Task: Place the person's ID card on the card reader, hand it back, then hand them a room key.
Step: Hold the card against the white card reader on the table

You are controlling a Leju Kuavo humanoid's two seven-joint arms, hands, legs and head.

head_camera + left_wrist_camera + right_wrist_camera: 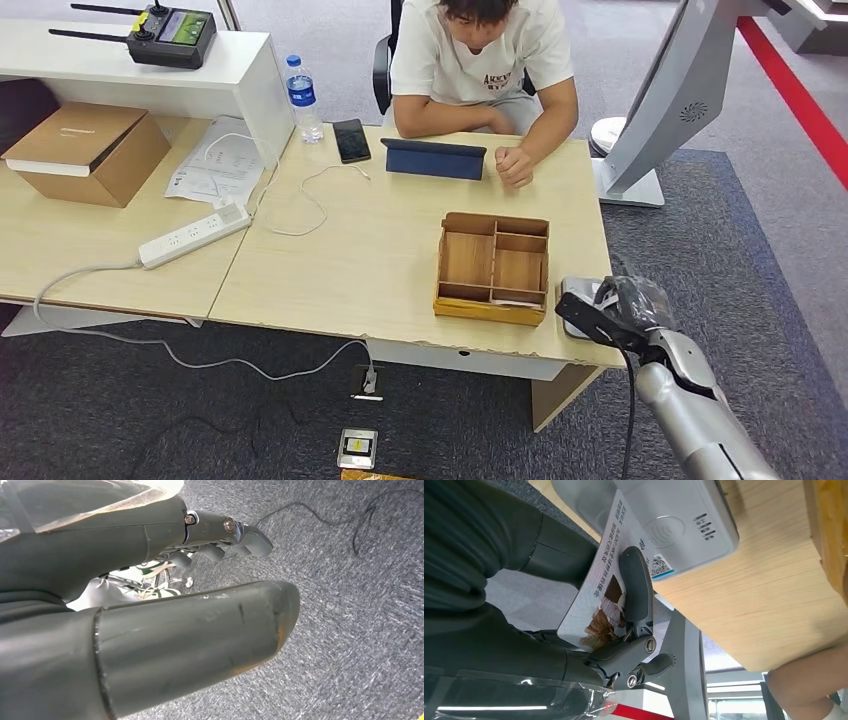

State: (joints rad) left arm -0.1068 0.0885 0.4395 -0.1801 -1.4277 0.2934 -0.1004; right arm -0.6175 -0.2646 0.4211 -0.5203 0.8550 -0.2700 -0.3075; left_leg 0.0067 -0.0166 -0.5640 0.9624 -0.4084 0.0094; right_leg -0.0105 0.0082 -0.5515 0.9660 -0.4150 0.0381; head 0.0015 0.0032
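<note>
My right hand (pixel 622 308) hangs at the table's near right corner, beside the grey card reader (pixel 577 294). In the right wrist view it pinches a white printed ID card (pixel 596 597) between the thumb and a dark finger (pixel 636 585). The card's far edge overlaps the card reader (pixel 664 510), which carries a wireless symbol. A wooden compartment box (pixel 492 268) stands just left of the reader, with something pale and flat in its near right compartment (pixel 515 296). A person (pixel 480 60) sits at the far side. My left hand (pixel 150 630) hangs over grey carpet, holding nothing, fingers apart.
A dark tablet (pixel 433 158), a phone (pixel 351 140) and a water bottle (pixel 303 98) sit near the person. A power strip (pixel 193 235), papers and a cardboard box (pixel 88 150) occupy the left table. A grey monitor stand (pixel 660 110) rises to the right.
</note>
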